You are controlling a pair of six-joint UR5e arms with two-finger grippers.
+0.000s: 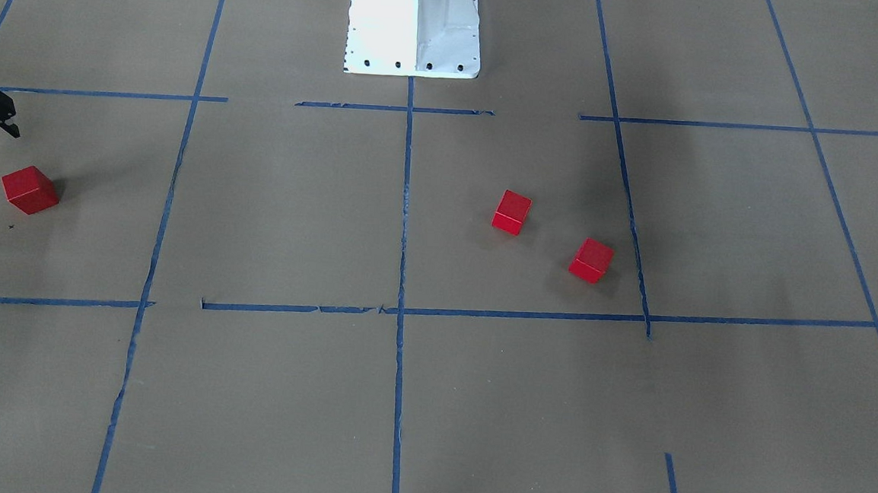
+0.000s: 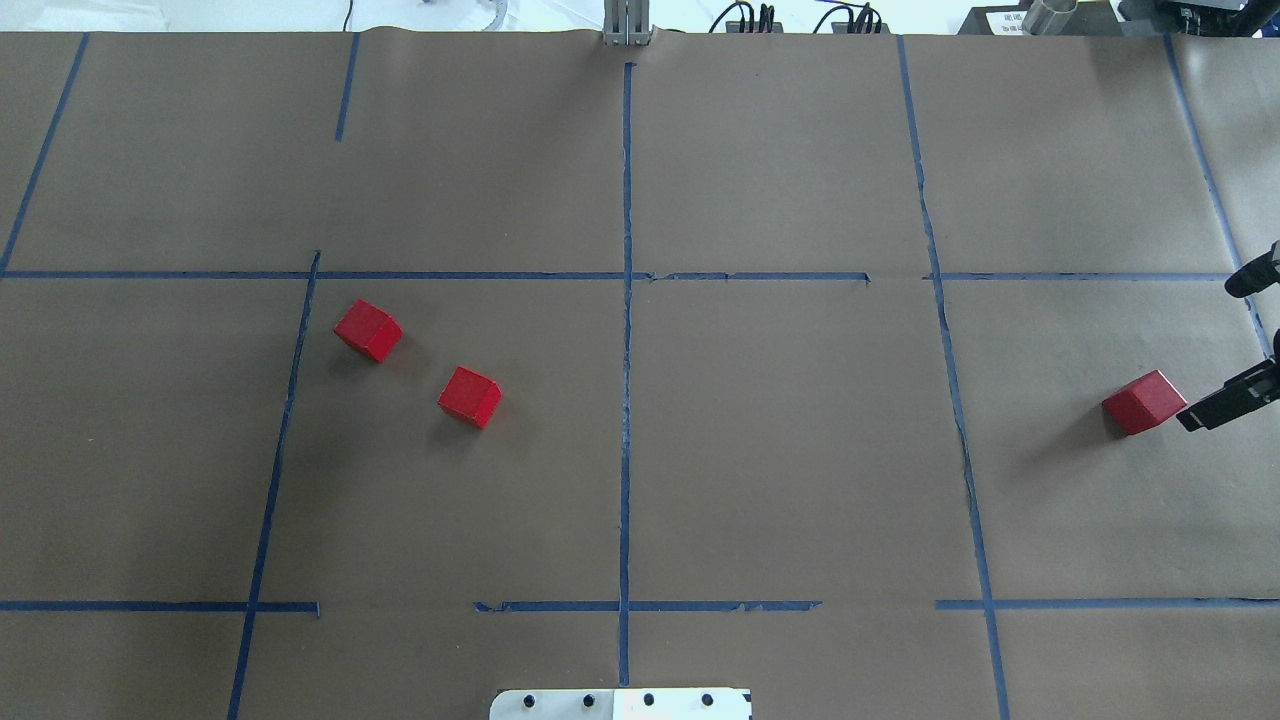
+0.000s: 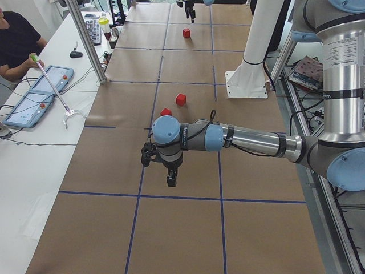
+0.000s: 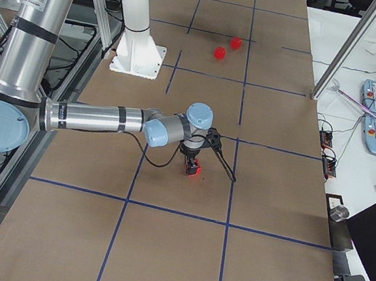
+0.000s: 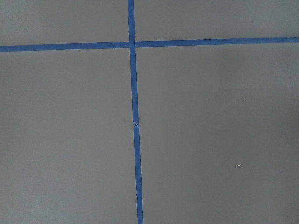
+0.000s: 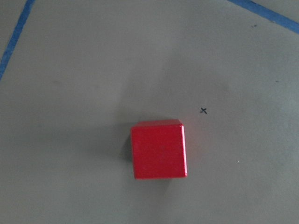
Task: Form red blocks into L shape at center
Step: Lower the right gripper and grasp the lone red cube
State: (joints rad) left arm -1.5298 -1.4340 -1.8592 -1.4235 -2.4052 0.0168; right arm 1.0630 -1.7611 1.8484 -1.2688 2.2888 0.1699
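- First pick, I judge: right gripper (image 2: 1205, 356) by the outlying red block (image 2: 1143, 402), jaws apart, empty
- Left gripper (image 3: 159, 170): jaws, cannot tell
- Two more red blocks (image 2: 470, 396) left of the center (image 2: 626, 400)
- Next: lower, straddle squarely, clamp

Desk (image 2: 800, 450) papered brown, gridded in blue tape (image 2: 626, 400), evenly lit with soft shadows; alongside it a white side desk (image 3: 34, 171) carrying control tablets (image 3: 48, 80) and a keyboard (image 3: 94, 31), an aluminium post (image 3: 86, 43), a seated person (image 3: 17, 40); cables (image 2: 760, 15) at the far edge.
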